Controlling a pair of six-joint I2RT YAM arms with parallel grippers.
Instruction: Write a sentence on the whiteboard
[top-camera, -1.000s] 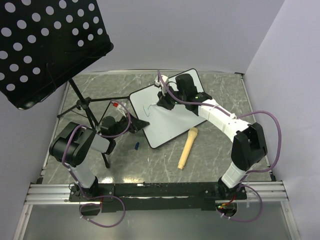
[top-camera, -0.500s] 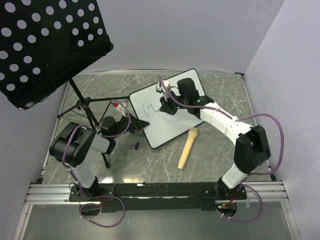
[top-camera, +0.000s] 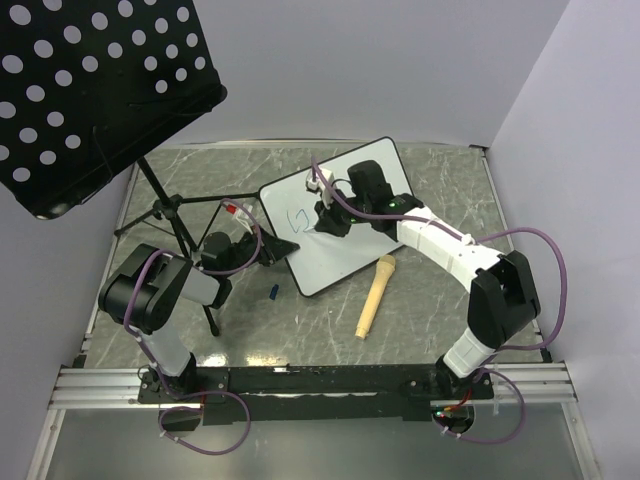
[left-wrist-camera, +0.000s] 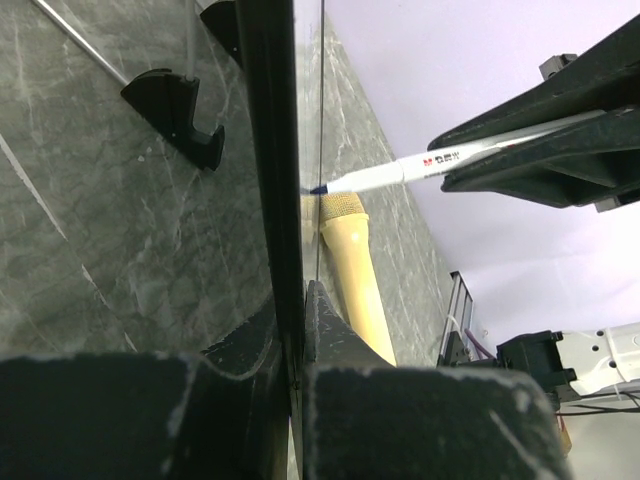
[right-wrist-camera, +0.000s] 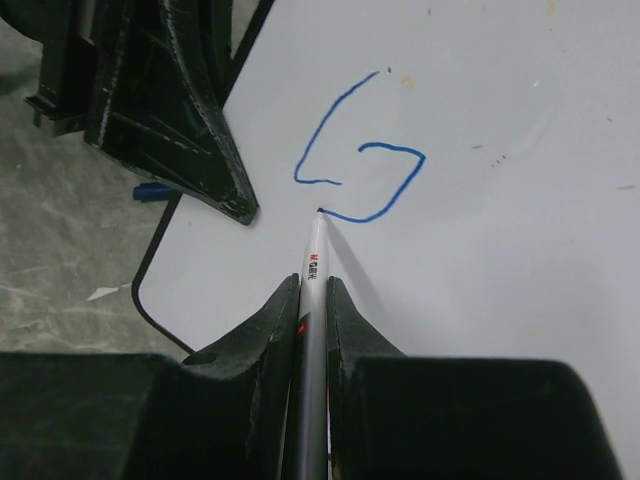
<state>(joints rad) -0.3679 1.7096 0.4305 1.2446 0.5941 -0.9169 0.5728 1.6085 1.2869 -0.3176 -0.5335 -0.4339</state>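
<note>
Over the last second your right gripper (right-wrist-camera: 313, 288), clenched on the marker (right-wrist-camera: 314, 245), has added a curved blue stroke, so the sentence (right-wrist-camera: 358, 150) is barely begun at the left end of the whiteboard (top-camera: 335, 255). Your left gripper (left-wrist-camera: 296, 300) grips the board's edge, steadying it above the desk (top-camera: 420, 330). The tan microphone (top-camera: 374, 297) and blue cap (top-camera: 272, 292) lie beside it, neither obstructing
</note>
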